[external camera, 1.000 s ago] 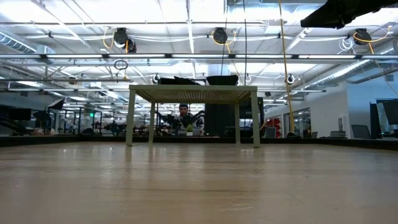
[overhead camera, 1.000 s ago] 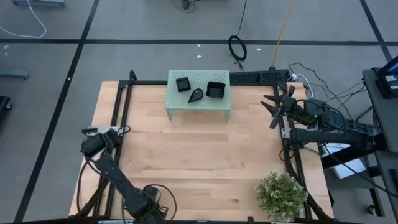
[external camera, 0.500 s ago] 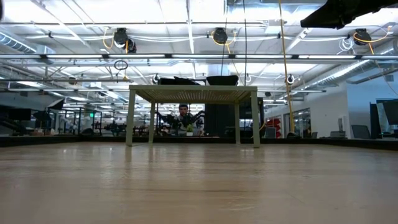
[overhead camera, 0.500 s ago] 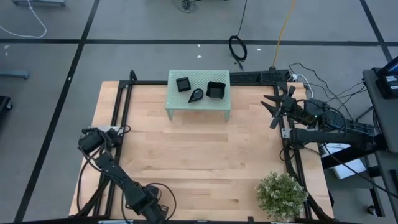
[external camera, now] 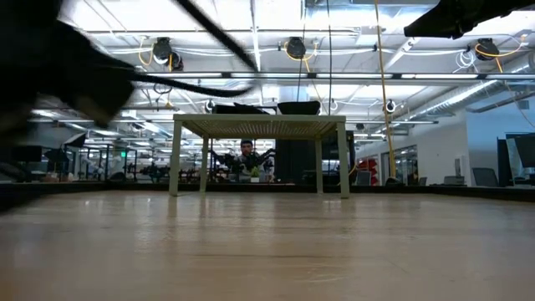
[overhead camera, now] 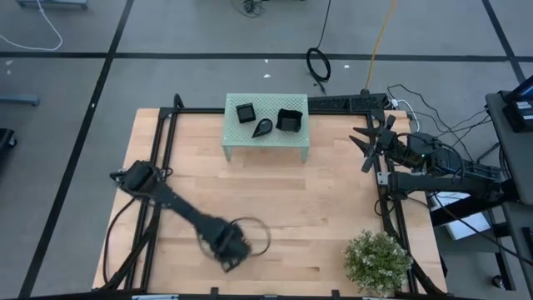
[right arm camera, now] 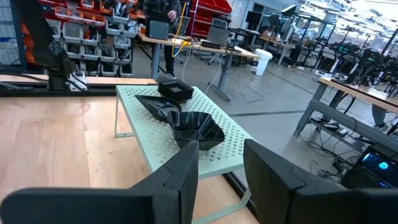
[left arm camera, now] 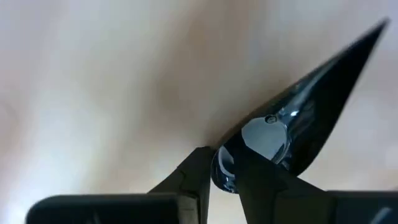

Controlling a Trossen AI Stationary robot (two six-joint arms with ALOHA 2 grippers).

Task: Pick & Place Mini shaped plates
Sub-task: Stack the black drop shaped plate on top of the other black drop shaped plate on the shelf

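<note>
Four plates [overhead camera: 289,121]; one stand [overhead camera: 268,137]

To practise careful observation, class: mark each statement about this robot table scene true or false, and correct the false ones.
1. Three black plates sit on the pale green stand. True.
2. The left gripper pinches a glossy black teardrop plate. True.
3. The right gripper holds a plate. False: its fingers stand apart, holding nothing, at the table's right edge.
4. The potted plant stands on the stand. False: it stands at the table's near right corner.
</note>
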